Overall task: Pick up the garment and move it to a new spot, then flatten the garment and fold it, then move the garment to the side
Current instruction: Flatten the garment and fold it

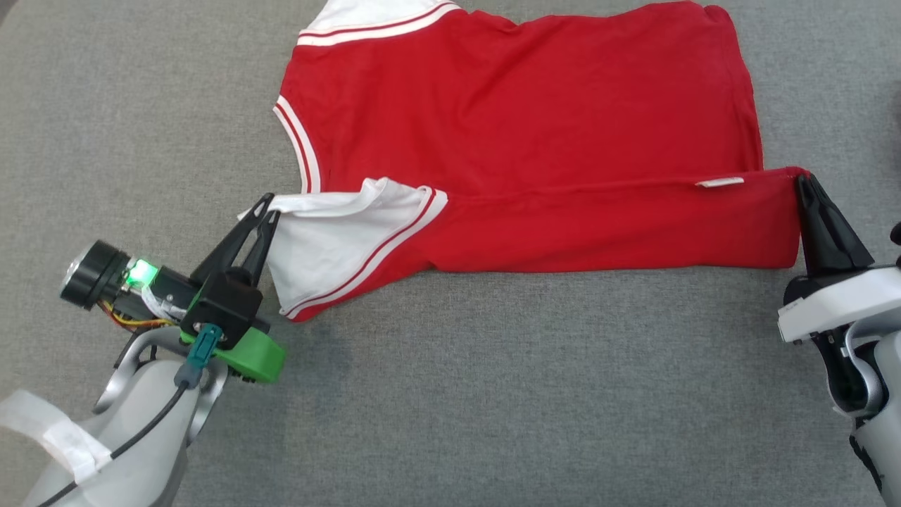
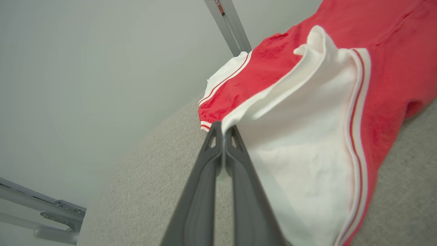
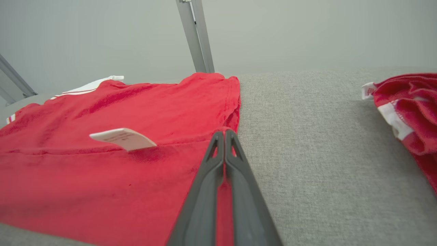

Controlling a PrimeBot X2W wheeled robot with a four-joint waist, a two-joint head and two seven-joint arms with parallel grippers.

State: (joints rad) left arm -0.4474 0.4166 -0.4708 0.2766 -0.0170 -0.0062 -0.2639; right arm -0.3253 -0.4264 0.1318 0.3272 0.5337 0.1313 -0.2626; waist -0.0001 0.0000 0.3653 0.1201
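A red garment (image 1: pixel 521 127) with white striped sleeves lies spread on the grey surface, its near long edge folded over toward the far side. My left gripper (image 1: pixel 266 208) is shut on the tip of the white sleeve (image 2: pixel 307 136) at the fold's left end. My right gripper (image 1: pixel 802 182) is shut on the red hem corner (image 3: pixel 223 131) at the fold's right end. A white label (image 3: pixel 121 138) sticks up from the folded strip near that corner.
Another red and white cloth (image 3: pixel 406 102) lies bunched on the grey surface to the right in the right wrist view. Metal frame posts (image 3: pixel 194 34) stand beyond the far edge. Open grey surface (image 1: pixel 493 394) stretches between my arms.
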